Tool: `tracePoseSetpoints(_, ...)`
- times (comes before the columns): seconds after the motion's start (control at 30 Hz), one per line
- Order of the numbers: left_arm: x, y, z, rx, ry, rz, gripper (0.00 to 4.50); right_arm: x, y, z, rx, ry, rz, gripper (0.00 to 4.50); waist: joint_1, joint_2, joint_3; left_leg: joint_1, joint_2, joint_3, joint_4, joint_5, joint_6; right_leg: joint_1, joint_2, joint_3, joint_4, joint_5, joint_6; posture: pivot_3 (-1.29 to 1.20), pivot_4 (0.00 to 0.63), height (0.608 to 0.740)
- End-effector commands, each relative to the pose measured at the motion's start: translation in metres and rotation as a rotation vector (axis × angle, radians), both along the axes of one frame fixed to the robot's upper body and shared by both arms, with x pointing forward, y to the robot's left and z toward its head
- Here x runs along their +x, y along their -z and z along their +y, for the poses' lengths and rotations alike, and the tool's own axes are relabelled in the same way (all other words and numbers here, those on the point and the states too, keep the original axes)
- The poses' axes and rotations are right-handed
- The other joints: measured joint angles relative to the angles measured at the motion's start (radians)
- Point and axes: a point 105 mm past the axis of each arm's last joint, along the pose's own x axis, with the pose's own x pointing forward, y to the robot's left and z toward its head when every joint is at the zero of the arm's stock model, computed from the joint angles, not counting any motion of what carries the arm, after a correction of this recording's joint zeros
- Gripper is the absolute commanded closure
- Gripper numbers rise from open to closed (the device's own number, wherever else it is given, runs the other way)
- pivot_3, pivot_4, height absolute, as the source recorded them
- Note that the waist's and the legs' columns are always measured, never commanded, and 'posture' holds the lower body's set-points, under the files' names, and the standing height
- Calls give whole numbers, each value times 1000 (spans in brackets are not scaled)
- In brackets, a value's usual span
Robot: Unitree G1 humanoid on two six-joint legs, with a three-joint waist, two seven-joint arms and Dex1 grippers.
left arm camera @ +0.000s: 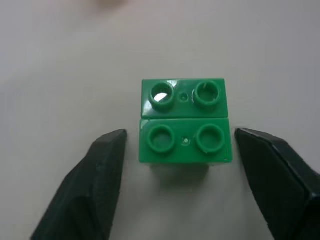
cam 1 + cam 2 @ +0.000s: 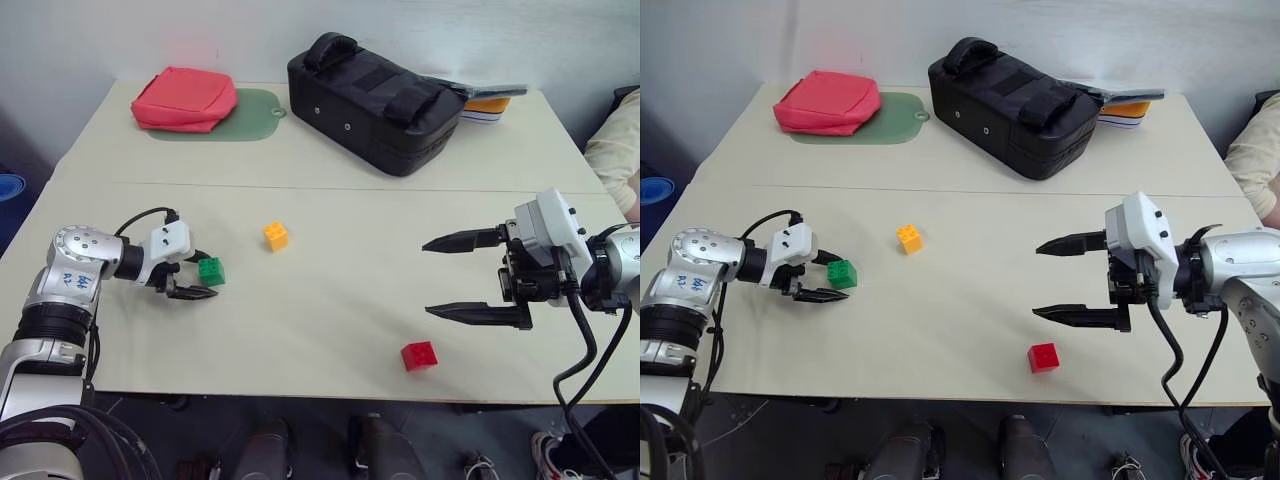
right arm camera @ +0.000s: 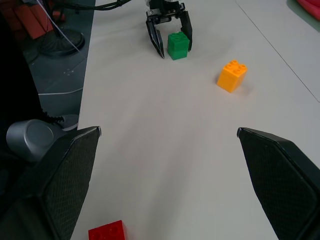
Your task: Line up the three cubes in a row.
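The green cube [image 2: 211, 271] sits on the table's left side, studs up. My left gripper [image 2: 208, 274] straddles it, a black finger [image 1: 100, 175] on each side with a small gap to the cube, so it is open and not gripping. The orange-yellow cube [image 2: 275, 235] stands a little farther back and to the right. Near the front edge lies the red cube [image 2: 419, 355]. My right gripper [image 2: 427, 278] hovers wide open on the right, pointing left, with nothing between its fingers and the red cube just below and in front of it.
A large black bag [image 2: 380, 105] stands at the back centre, with flat items [image 2: 490, 103] behind it. A red pouch [image 2: 185, 98] rests on a green mat [image 2: 255, 115] at the back left. A person's sleeve [image 2: 620, 150] shows at the right edge.
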Motion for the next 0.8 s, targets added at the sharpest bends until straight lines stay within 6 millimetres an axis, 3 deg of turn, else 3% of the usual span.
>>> tracePoseSetpoints(0.03,0,-13,2,-35,-4,-35,2137,-7,-8,2,2,-21,-47,0,0,0,0,0,0,0,0,0,0,0,0,0,0,0,0,0,150,740)
tracePoseSetpoints(0.13,-1,-12,4,-37,-8,-36,3005,-8,-7,2,3,-24,-44,0,-2,0,0,0,0,0,0,0,0,0,0,0,0,0,0,0,150,740)
tracePoseSetpoints(0.33,-19,-18,-16,-52,126,-34,2983,-9,-4,3,-1,-27,-35,0,-1,0,0,0,0,0,0,0,0,0,0,0,0,0,0,0,150,740)
tracePoseSetpoints(0.47,-45,-15,-63,40,310,-90,2983,-16,9,0,-49,-41,2,0,1,0,0,0,0,-1,0,0,0,1,-1,1,-1,0,0,0,150,740)
tracePoseSetpoints(0.7,-57,-13,-130,14,339,-103,2983,-39,45,-11,-175,-91,87,0,9,0,0,0,0,-3,0,-1,1,4,0,1,-6,1,1,0,150,740)
tracePoseSetpoints(0.8,-68,-9,-147,-2,361,-59,2983,-48,52,-14,-199,-110,111,0,10,0,0,0,0,-3,1,-1,2,4,2,1,-5,1,2,0,150,740)
